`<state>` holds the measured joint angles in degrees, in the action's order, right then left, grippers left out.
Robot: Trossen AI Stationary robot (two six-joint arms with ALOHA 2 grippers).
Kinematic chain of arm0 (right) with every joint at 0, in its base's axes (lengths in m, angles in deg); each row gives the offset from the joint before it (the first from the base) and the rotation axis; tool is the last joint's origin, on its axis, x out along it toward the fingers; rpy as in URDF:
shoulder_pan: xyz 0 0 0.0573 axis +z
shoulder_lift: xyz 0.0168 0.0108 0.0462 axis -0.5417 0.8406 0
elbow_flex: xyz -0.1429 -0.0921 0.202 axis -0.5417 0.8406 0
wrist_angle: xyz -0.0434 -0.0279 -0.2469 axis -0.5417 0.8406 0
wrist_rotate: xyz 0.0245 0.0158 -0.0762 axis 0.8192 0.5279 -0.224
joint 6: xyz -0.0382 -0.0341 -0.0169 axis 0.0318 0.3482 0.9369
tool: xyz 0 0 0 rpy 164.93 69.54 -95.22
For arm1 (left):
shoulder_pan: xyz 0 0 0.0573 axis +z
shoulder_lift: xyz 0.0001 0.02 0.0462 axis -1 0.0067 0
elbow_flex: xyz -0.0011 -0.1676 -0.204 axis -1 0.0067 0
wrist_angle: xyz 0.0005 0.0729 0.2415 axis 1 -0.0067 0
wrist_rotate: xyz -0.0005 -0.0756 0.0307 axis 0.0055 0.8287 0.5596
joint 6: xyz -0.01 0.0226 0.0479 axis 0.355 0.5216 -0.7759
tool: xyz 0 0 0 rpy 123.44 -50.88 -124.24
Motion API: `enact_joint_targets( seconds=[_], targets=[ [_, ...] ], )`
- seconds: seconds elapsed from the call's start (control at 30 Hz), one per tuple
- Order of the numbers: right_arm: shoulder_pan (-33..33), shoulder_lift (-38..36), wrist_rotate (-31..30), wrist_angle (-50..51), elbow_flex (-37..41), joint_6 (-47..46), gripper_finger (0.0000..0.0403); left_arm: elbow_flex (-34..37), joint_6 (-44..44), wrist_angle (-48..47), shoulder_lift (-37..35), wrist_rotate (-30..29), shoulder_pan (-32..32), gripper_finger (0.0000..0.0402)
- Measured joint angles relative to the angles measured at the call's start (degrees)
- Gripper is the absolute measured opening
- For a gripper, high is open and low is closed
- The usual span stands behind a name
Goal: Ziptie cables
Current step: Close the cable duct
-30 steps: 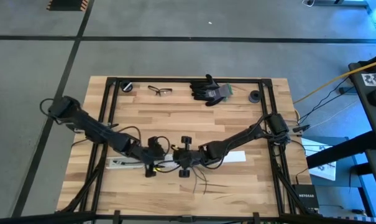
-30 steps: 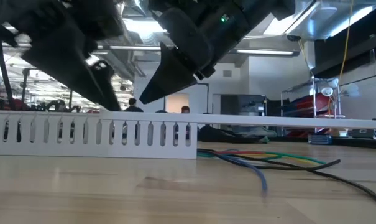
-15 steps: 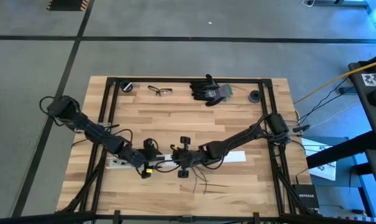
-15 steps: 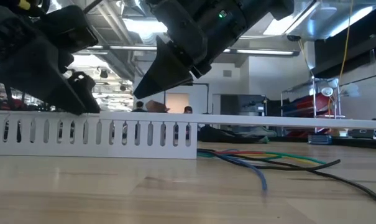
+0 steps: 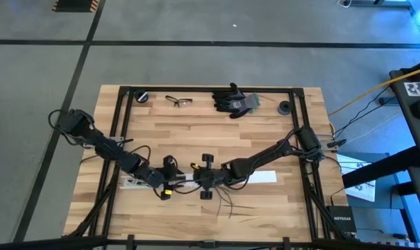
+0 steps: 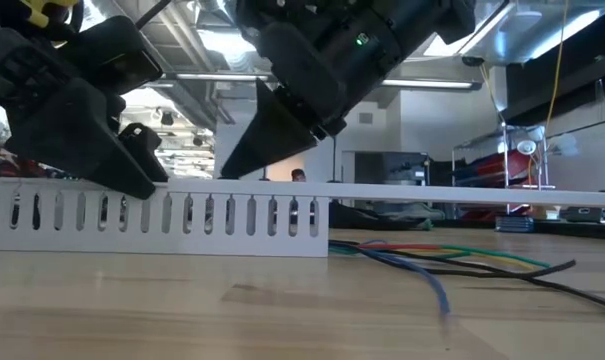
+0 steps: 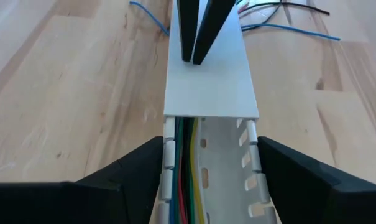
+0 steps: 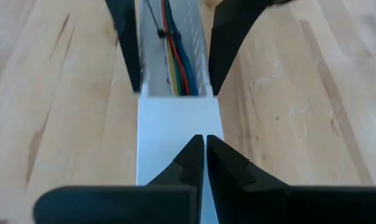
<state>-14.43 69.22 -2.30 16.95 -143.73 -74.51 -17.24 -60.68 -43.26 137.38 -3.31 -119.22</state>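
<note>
left end effector (image 7: 209,168) dropped from above to straddle slotted duct (image 6: 157,218) | duct end slid slightly rightward in low view | cables (image 6: 452,262) dragged the same way

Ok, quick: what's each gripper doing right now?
Left gripper: open, fingers straddling the slotted cable duct.
Right gripper: shut, tips pressing on the duct's cover.

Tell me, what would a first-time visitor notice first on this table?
Probably the two dark arms meeting over a long white slotted channel across the middle of the table. The left gripper straddles its open part, fingers spread on either side, where coloured wires lie inside; the right gripper, shut, presses its tips on the white lid. At the back of the wooden table lie black gloves and glasses.
</note>
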Motion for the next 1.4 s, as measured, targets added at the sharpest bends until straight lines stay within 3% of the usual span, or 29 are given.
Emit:
enact_joint_targets(
  seconds=[0.27, 0.4, 0.63, 1.0, 1.2, 1.4],
  targets=[
    [0.0, -2.1, 6.4, 2.5, -0.5, -3.3, 0.0005, 0.0, 0.4, -0.6, -0.2, -0.1, 0.0, 0.0237],
    [0.0, -0.8, 5.9, 2.5, 0.4, -4.0, 0.0005, 0.0, 0.5, -0.7, -0.2, 0.0, 0.0, 0.0237],
    [-0.5, 4.3, 6.6, -7.9, 0.1, -3.9, 0.0005, 0.2, 0.6, -1.3, -0.2, 0.2, 0.0, 0.0237],
    [-3.6, 13.2, 11.8, -12.6, -9.2, -1.7, 0.0005, 0.3, 0.4, -0.2, 0.1, 0.6, 0.5, 0.0237],
    [-3.6, 15.3, 11.8, -11.0, -14.4, 2.4, 0.0005, 0.2, -0.1, 0.4, 0.1, 0.5, 0.5, 0.0237],
    [-3.3, 10.5, 6.6, 2.0, -17.8, 10.3, 0.0005, -0.4, -0.9, 0.0, -0.6, -0.3, 0.7, 0.0237]
  ],
)
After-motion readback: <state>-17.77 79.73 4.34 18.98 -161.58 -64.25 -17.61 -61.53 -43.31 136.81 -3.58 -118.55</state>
